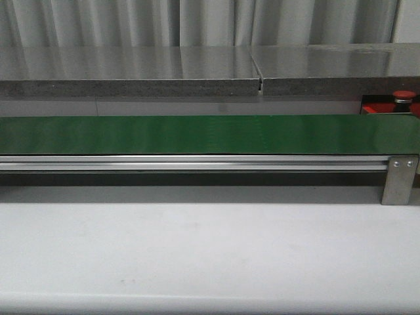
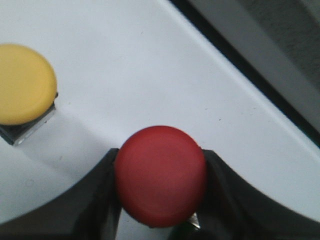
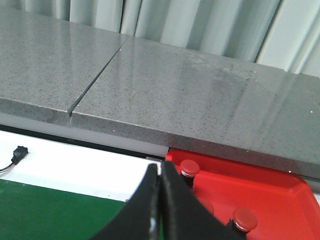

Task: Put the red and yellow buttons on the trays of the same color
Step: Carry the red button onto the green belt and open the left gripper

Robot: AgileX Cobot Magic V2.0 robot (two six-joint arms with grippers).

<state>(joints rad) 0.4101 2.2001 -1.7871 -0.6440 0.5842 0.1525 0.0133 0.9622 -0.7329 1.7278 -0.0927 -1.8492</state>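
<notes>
**One red button clamped, red tray waiting**

One glossy red dome-capped button (image 2: 161, 175) is sitting between the dark fingers (image 2: 95, 200) of my left gripper (image 2: 161, 190), which are pressing its sides over a white surface. I am judging it light, rigid and slick on the cap, so holding low on the flanks looks safer than on the dome. Beside it, apart, a matte yellow dome-capped button (image 2: 22, 82) is resting on a metallic base. My right gripper (image 3: 160, 200) is hanging with its fingers pressed together on nothing, just in front of the bright red low-rimmed tray (image 3: 280, 195), which is already carrying several red buttons (image 3: 245, 218). Nearer me, the long green belt (image 1: 197, 134) is lying bare.
</notes>
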